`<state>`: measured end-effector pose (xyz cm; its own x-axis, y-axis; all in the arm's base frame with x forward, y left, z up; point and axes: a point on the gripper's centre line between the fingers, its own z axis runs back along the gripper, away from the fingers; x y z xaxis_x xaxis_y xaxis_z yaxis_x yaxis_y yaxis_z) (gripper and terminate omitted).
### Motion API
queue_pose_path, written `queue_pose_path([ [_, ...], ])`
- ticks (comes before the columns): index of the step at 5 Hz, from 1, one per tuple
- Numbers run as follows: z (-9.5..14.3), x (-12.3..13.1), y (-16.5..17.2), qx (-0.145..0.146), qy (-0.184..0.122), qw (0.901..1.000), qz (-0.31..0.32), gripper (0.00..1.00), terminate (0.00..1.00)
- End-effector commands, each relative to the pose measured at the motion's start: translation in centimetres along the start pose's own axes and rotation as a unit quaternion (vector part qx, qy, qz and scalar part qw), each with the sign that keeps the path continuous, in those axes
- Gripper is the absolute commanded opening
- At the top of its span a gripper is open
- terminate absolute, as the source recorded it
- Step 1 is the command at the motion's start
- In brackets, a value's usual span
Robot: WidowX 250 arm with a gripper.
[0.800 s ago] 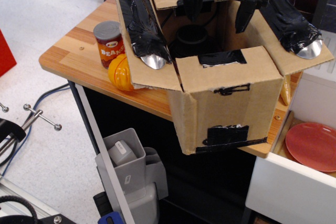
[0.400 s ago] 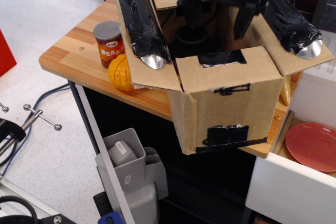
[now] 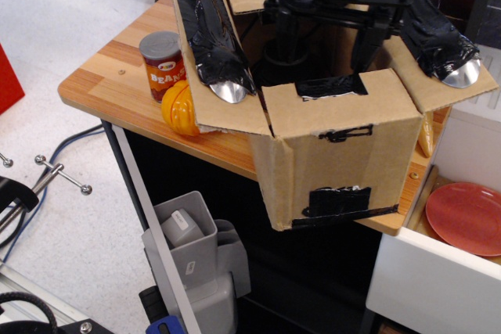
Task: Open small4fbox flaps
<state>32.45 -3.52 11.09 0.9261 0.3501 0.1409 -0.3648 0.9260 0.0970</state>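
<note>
A brown corrugated cardboard box, roughly cube-shaped with black tape patches on its front side, sits on a light wooden table, its front corner overhanging the table's near edge. The left and right brown cardboard top flaps are folded outward. The two long flaps, one left and one right of the box opening, carry black tape strips ending in shiny silver patches. The near flap leans inward over the front part of the opening with a black tape patch on it.

A black robot gripper reaches down into the box opening from above. Its two dark fingers are spread wide apart and hold nothing. A dark rounded object sits inside the box beneath them; what it is cannot be told.

Left of the box stand a red can with a grey lid and, touching it, an orange ball. Right of the box, lower down, a red plate lies in a white drawer.
</note>
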Motion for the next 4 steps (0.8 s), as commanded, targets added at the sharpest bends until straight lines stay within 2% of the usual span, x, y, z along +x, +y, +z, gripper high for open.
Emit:
queue_pose_path([
  [1,0.89,0.41,-0.4,-0.029,-0.006,0.999,0.033,1.0,0.0],
  [2,0.37,0.31,-0.22,-0.05,0.013,0.998,0.036,1.0,0.0],
  [4,-0.01,-0.43,-0.77,-0.062,0.016,0.9966,0.051,1.0,0.0],
])
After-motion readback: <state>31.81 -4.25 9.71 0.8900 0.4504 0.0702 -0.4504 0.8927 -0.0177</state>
